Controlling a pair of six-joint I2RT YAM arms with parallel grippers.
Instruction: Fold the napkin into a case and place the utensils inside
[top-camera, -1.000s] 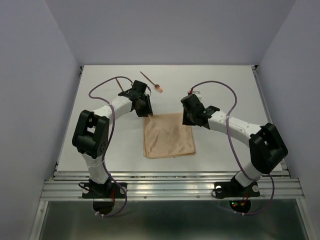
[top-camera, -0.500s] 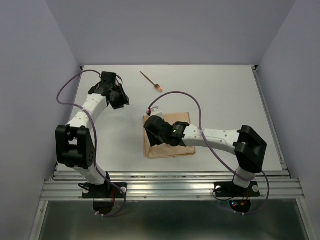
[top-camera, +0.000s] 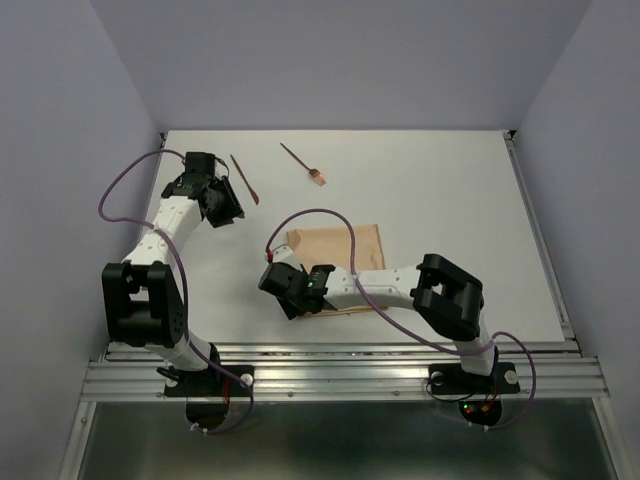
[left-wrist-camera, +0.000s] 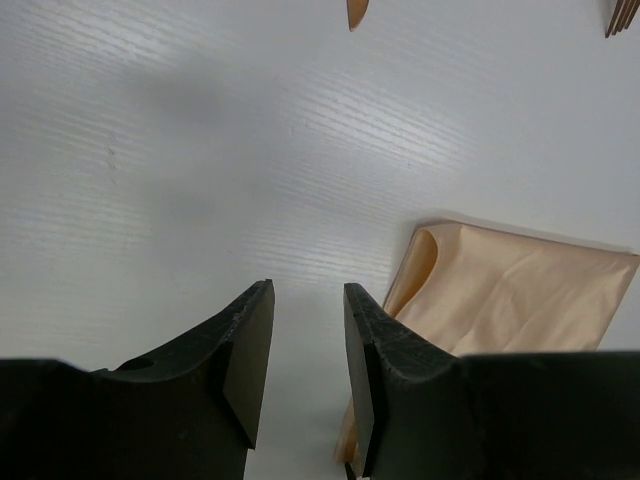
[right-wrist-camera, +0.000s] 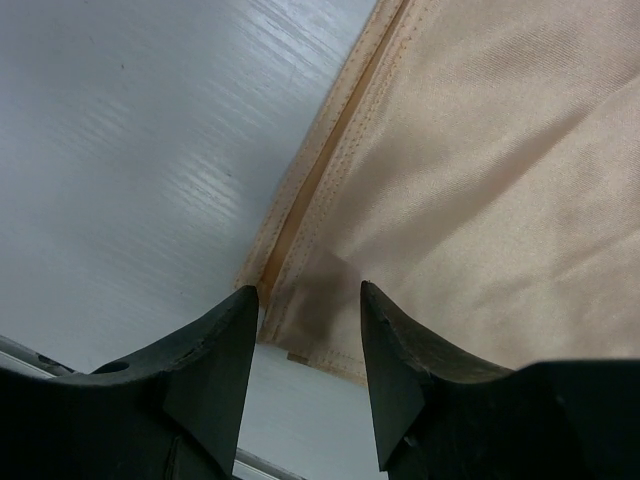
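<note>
Napkin (right-wrist-camera: 480, 150) corner lies between parted right gripper (right-wrist-camera: 310, 292) fingers.

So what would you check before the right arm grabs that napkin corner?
1. Right gripper open: ok.
2. Napkin corner lined up between its fingers: ok.
3. Fingers already touching the cloth: cannot tell.
4. Left gripper open and empty: ok.
5. Fork and plain pointed utensil lying clear of the napkin: ok.
</note>
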